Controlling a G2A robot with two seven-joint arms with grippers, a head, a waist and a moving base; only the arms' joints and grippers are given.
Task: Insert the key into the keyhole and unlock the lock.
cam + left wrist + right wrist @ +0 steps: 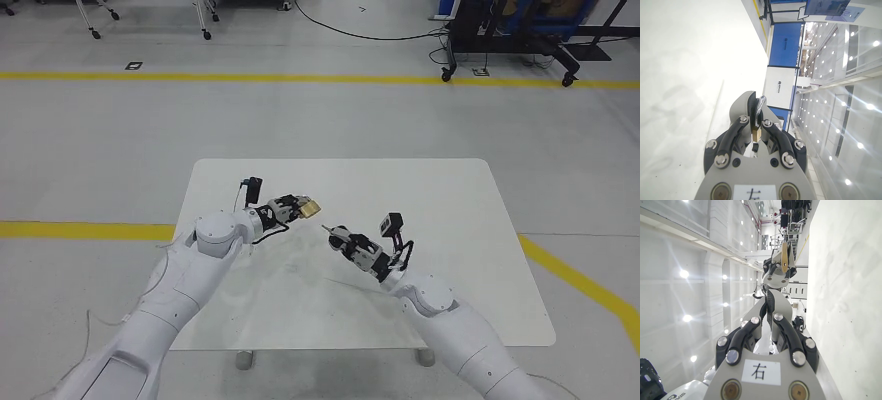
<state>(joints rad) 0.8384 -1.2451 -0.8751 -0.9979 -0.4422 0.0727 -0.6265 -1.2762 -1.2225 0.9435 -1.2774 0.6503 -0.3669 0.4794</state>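
Observation:
My left gripper (296,209) is shut on a brass padlock (310,208), held above the middle of the white table (470,200). In the left wrist view its silver shackle (760,106) sits between the pads and the brass body (756,134) lies toward the palm. My right gripper (338,237) is shut on the key, whose tip (326,229) points at the padlock from a short gap away. In the right wrist view the shut fingers (770,306) face the padlock (784,255), whose keyhole (784,264) is turned toward them.
The tabletop (687,66) under both arms is bare with faint smudges. Yellow floor lines (300,77) run behind and beside the table. A wheeled stand (510,45) is far back right.

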